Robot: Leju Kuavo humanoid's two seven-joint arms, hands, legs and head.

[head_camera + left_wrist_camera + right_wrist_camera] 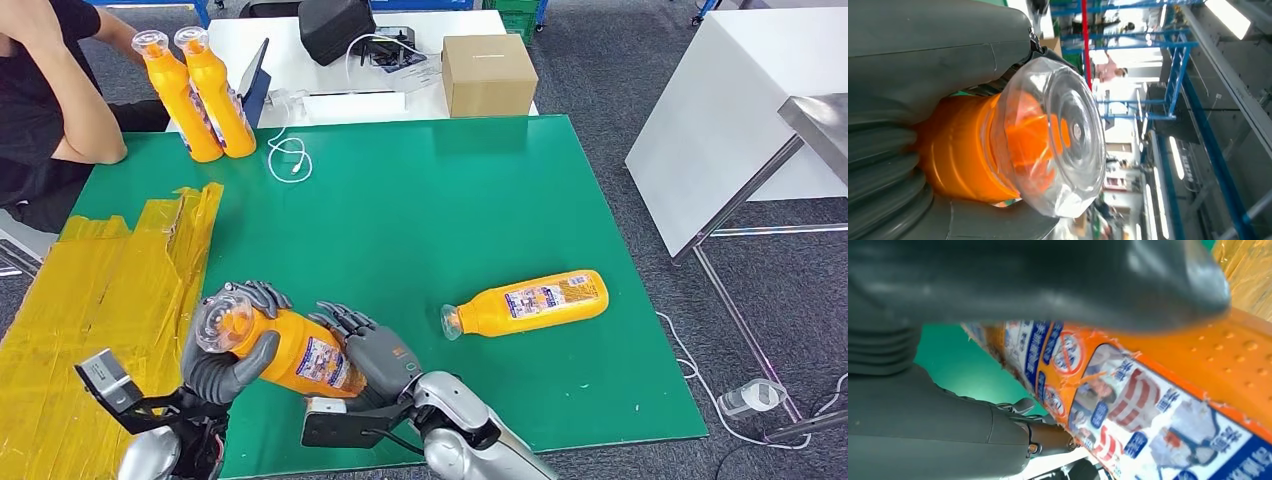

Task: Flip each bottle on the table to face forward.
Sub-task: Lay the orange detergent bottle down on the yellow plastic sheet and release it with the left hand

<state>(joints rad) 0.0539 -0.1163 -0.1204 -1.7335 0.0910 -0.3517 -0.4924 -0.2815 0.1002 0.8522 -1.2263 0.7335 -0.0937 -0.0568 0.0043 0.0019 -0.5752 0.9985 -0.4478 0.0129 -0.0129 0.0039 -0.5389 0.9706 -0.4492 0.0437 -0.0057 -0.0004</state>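
Both hands hold one orange bottle point(290, 350) above the near edge of the green worktop point(420, 200)

The left hand point(225, 345) wraps the bottle's neck just below its clear cap point(1058, 135), and the right hand point(370, 350) grips the labelled body, whose base its fingers hide; the label point(1128, 405) is torn and its blue and red print shows large in the right wrist view. A second orange bottle point(530, 303) lies on its side to the right of the held bottle, cap pointing towards it. Two more bottles point(200, 95) stand upright at the far left corner of the worktop, beside a person's arm point(75, 110). Crumpled yellow sheeting point(100, 300) lies left of the held bottle, cut off by the picture's edge
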